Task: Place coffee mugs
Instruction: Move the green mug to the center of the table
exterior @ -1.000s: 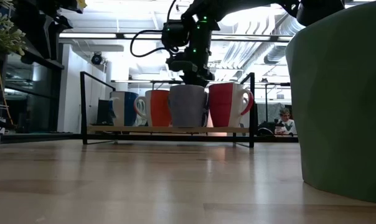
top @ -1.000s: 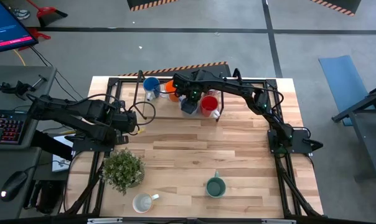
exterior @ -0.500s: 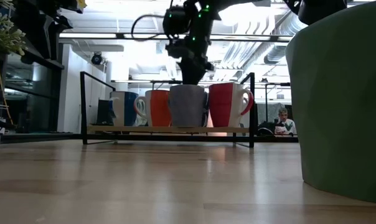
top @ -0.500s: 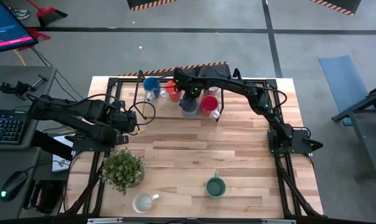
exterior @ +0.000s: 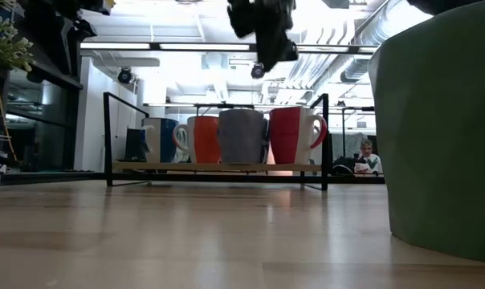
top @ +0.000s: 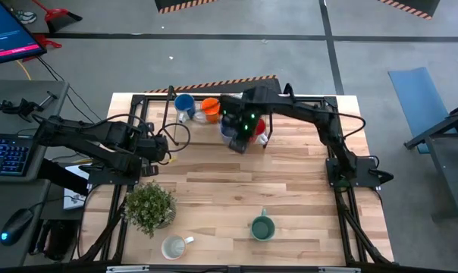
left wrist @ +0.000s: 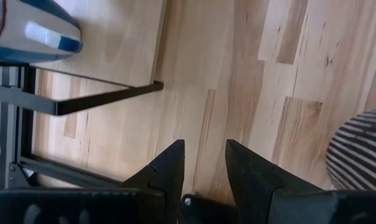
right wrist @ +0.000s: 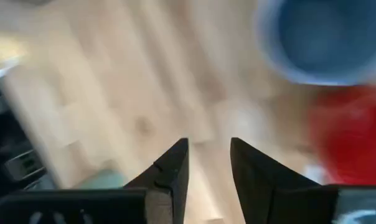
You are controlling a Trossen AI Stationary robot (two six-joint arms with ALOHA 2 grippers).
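Four coffee mugs stand in a row on the rack's shelf (exterior: 218,167) at the table's far edge: blue (exterior: 162,140), orange (exterior: 202,139), slate-blue (exterior: 242,136) and red (exterior: 292,135). My right gripper (exterior: 262,68) hangs open above the slate-blue mug, clear of it, fingers pointing down and nothing between them (right wrist: 209,162). A green mug (top: 261,227) and a white mug (top: 174,246) stand on the table near its front edge. My left gripper (left wrist: 203,168) waits open over the table's left side, with a potted plant (left wrist: 362,149) beside it.
A leafy potted plant (top: 149,206) stands at the near left. The rack's black wire frame (exterior: 106,136) rises around the mugs. Bare wood lies between the rack and the green mug. Cables run by the left arm (top: 100,144).
My right gripper has come up off the slate-blue mug's rim and risen well above the rack, drifting a little toward the table's near edge and tipping more steeply downward. The slate-blue mug stays upright on the rack between the orange and red ones.
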